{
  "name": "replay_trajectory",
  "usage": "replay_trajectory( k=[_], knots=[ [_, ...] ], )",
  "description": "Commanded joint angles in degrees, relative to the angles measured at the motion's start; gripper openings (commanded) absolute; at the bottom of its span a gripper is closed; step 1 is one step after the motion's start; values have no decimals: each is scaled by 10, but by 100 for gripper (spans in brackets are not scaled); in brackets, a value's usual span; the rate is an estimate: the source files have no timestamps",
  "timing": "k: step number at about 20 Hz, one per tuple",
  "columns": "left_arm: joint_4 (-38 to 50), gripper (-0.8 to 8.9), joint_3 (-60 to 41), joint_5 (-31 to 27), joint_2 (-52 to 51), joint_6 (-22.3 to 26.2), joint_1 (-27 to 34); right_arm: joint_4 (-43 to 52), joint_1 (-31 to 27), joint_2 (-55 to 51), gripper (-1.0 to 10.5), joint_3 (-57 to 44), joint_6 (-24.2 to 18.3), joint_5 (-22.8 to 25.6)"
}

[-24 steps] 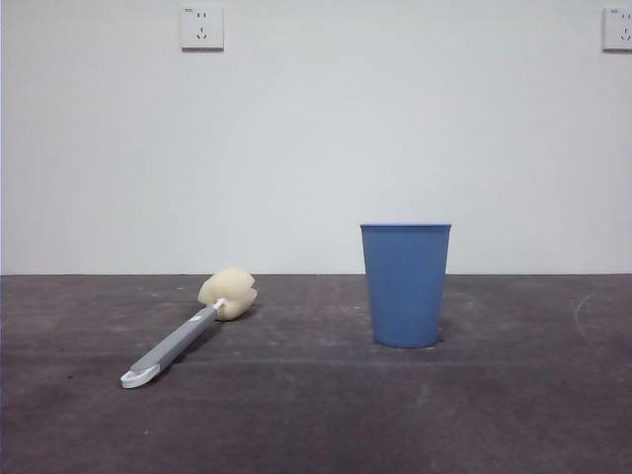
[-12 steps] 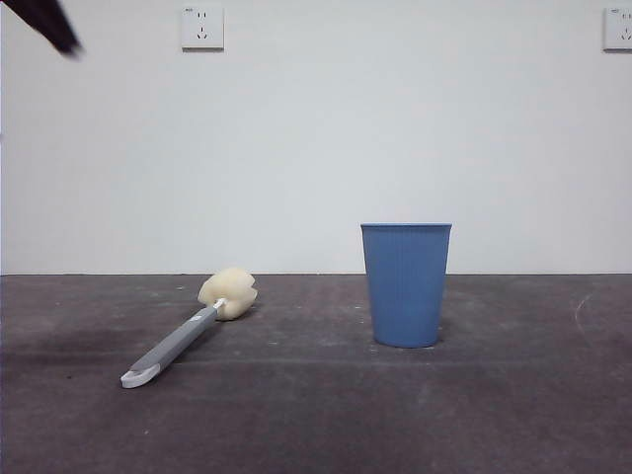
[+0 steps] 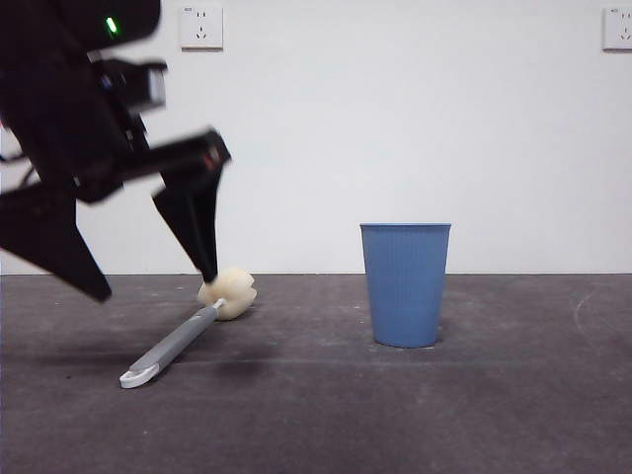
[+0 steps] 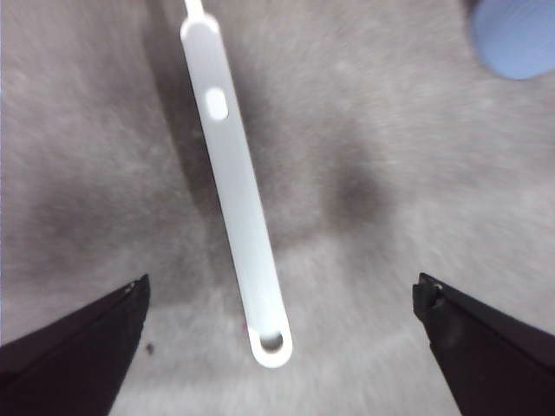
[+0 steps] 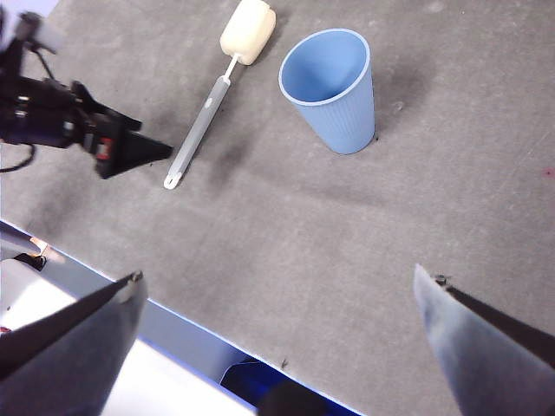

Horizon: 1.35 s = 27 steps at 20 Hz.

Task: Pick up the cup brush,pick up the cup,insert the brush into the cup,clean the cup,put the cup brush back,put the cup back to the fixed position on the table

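Matte grey table [image 3: 513, 415]: left pincer [image 3: 148, 281] spread wide over slim-handled cup brush [image 3: 183, 336].

Your left gripper with two black pointed jaws [image 3: 153, 286] hangs low over the table, tilted, jaws spread wide and holding nothing. Your right gripper with two black jaws [image 5: 277, 299] waits high up, jaws wide apart too.

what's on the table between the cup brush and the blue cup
Nothing: bare table separates the cup brush from the cup, shown in front and right wrist views.
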Motion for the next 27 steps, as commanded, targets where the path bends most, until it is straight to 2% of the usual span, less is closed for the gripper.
replay_trajectory(
  k=[1, 8, 10, 12, 13, 15, 16, 20, 21, 23, 27],
  knots=[
    [15, 686, 1, -3, 40, -26, -4, 4, 1, -1, 540, 2, 4, -1],
    [31, 686, 1, -31, 99, -57, -20, 4, 1, -1, 538, 2, 4, -1],
    [28, 584, 1, -46, 106, -58, -28, 4, 1, -1, 536, 2, 4, -1],
    [27, 558, 1, -47, 113, -59, -33, 4, 1, -1, 536, 2, 4, -1],
    [26, 504, 1, -47, 115, -59, -34, 4, 1, -1, 536, 2, 4, -1],
    [22, 295, 1, -43, 115, -58, -35, 4, 1, -1, 536, 2, 4, -1],
    [17, 258, 1, -42, 115, -58, -35, 4, 1, -1, 536, 2, 4, -1],
    [8, 245, 1, -30, 115, -78, -35, 4, 1, -1, 536, 2, 8, -1],
    [12, 223, 1, -26, 115, -85, -35, 4, 1, -1, 536, 2, 8, -1],
    [13, 114, 1, -14, 115, -85, -35, 4, 1, -1, 536, 2, 8, -1],
    [10, 111, 1, -14, 115, -85, -35, 4, 1, -1, 536, 2, 8, -1]
  ],
)
